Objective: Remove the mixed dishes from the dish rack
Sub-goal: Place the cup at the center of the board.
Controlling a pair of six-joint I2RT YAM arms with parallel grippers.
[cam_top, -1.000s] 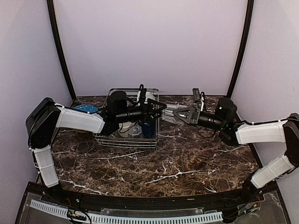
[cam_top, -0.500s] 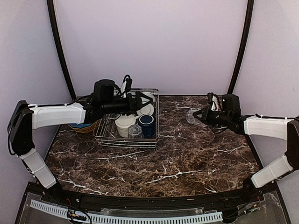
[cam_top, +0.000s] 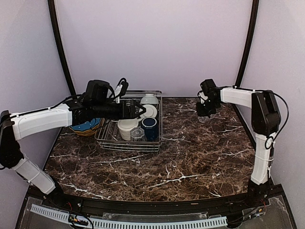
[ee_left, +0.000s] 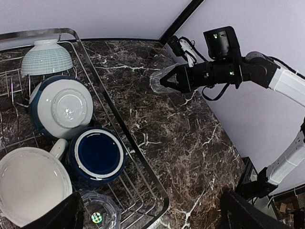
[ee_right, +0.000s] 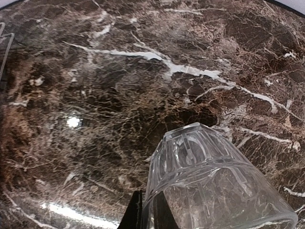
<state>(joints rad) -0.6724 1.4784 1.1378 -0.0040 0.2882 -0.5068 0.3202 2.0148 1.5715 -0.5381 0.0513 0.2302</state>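
Observation:
The dish rack (cam_top: 127,145) stands at the back left and holds a ribbed white bowl (ee_left: 46,57), an upturned blue-rimmed bowl (ee_left: 59,107), a dark blue mug (ee_left: 97,155), a cream mug (ee_left: 28,186) and a clear glass (ee_left: 97,214). My left gripper (cam_top: 138,110) hovers open and empty over the rack's right side. My right gripper (cam_top: 201,109) is at the back right, shut on a second clear glass (ee_right: 214,181), held tilted just above the marble. One finger (ee_right: 138,212) shows at the glass rim. That glass also shows in the left wrist view (ee_left: 161,81).
A blue dotted plate (cam_top: 88,125) lies on a yellow plate to the left of the rack. The rack's rim (ee_left: 143,167) borders bare dark marble table (cam_top: 190,162). A black frame post (cam_top: 245,52) rises behind the right arm.
My right arm has swung from beside the rack to the back right corner with the glass. My left arm has drawn back to the left, over the rack.

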